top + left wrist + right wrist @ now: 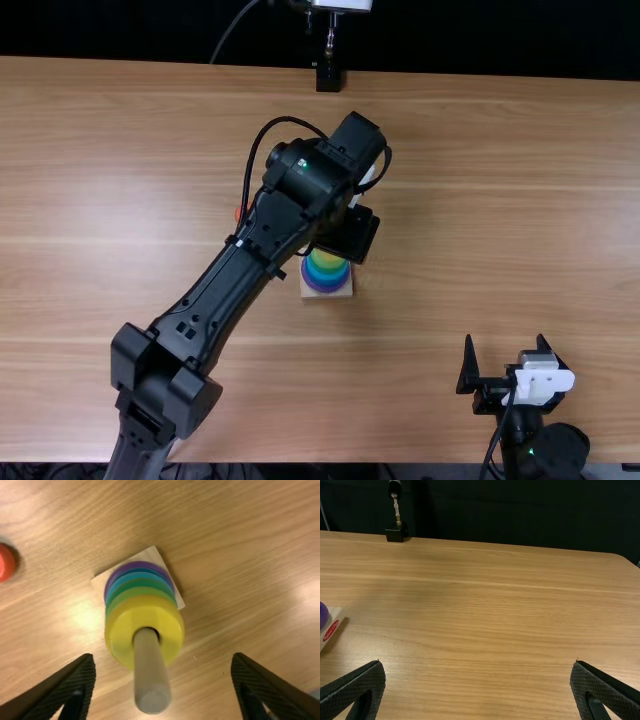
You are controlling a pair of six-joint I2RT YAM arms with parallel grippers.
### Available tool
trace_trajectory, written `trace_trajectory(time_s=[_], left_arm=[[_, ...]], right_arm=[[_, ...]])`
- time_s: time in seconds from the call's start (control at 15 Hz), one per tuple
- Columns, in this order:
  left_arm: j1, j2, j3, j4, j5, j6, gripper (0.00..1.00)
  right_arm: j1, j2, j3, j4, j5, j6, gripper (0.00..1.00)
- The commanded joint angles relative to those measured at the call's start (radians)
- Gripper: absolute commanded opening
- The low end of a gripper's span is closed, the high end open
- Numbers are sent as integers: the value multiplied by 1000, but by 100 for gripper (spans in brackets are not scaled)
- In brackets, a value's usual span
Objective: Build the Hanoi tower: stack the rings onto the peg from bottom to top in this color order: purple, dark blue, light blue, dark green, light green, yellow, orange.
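Our black left claw (347, 238) gapes empty over a grey cylindrical peg (150, 675), round yellow ring (120, 632) topmost; black right claw (505, 340) empty, agape

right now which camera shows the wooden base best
The left wrist view: three corners of the wooden base are visible. The top view shows its near edge; the right wrist view, part with a red label.

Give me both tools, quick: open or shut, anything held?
Left tool: open, holding nothing; the yellow ring sits on the peg.
Right tool: open, holding nothing.
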Motion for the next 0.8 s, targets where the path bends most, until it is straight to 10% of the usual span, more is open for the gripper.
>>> trace_trajectory(time_s=[0.0,0.2,0.4,0.73], left_arm=[[11,9,8,3,49,-10,100],[55,-48,28,16,30,-3,100],[133,-137,35,18,-41,1,100],[245,-370,-268,366,-36,1,100]], right_arm=[[-11,-13,-72,-59,-10,-6,100],[-11,-13,-72,-59,-10,-6,100],[-11,-13,-72,-59,-10,-6,100],[-11,-13,-72,-59,-10,-6,100]])
